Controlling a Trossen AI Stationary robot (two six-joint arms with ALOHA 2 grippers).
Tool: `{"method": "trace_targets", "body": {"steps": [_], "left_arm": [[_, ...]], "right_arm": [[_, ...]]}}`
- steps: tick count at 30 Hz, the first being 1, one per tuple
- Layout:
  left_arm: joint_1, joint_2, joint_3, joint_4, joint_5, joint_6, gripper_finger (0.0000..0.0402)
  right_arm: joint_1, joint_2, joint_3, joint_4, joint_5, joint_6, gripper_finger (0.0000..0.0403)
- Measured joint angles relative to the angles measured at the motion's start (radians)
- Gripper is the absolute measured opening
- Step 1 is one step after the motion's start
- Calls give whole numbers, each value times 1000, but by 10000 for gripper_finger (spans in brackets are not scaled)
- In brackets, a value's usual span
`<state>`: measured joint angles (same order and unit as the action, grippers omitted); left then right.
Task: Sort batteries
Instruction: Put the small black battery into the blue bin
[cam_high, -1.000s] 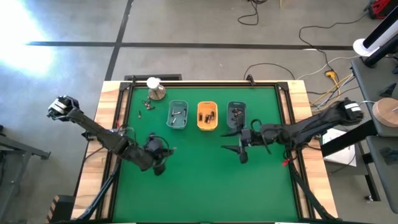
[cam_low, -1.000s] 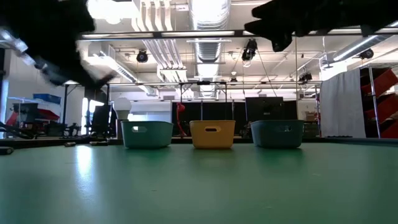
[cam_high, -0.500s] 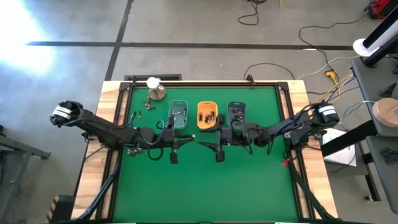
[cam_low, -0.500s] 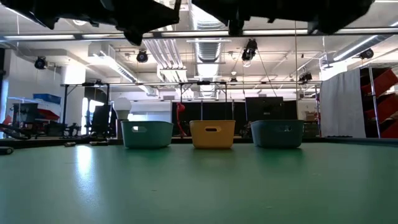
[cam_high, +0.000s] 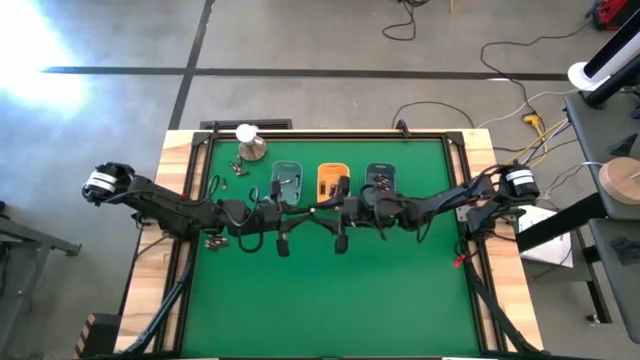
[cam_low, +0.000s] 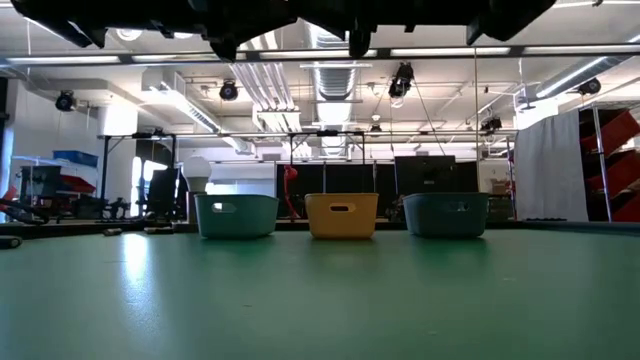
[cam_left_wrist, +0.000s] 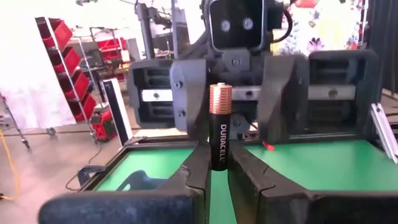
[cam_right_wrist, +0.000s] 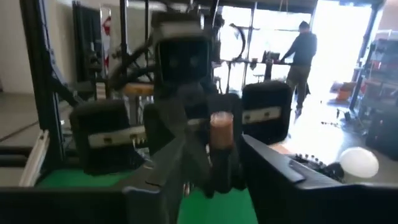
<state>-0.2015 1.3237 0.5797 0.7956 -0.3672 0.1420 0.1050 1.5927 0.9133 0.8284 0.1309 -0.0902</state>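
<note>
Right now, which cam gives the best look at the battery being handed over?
Left wrist view: the battery stands upright and sharp between the left hand fingers, label readable, right hand facing it. Right wrist view shows the same battery blurred. High view hides it where the arms meet; low view shows only the arms' undersides.

black, copper-topped battery (cam_left_wrist: 219, 127) stands upright, clamped at its base

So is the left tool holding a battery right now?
Yes, in the left wrist view the left tool pinches an upright battery by its black lower end, copper top up.
</note>
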Motion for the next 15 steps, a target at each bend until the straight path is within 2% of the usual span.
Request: {"method": "trace_targets", "body": {"steps": [7, 12, 15], "left_arm": [[1, 2, -1, -30, -50, -4, 24], [3, -56, -2, -157, -69, -17, 58], [4, -130, -2, -249, -79, -20, 91]], "right_arm": [[-6, 36, 39, -33, 9, -53, 30], [-20, -25, 54, -226, 33, -82, 27], [-34, -93, 86, -452, 75, -112, 27]]}}
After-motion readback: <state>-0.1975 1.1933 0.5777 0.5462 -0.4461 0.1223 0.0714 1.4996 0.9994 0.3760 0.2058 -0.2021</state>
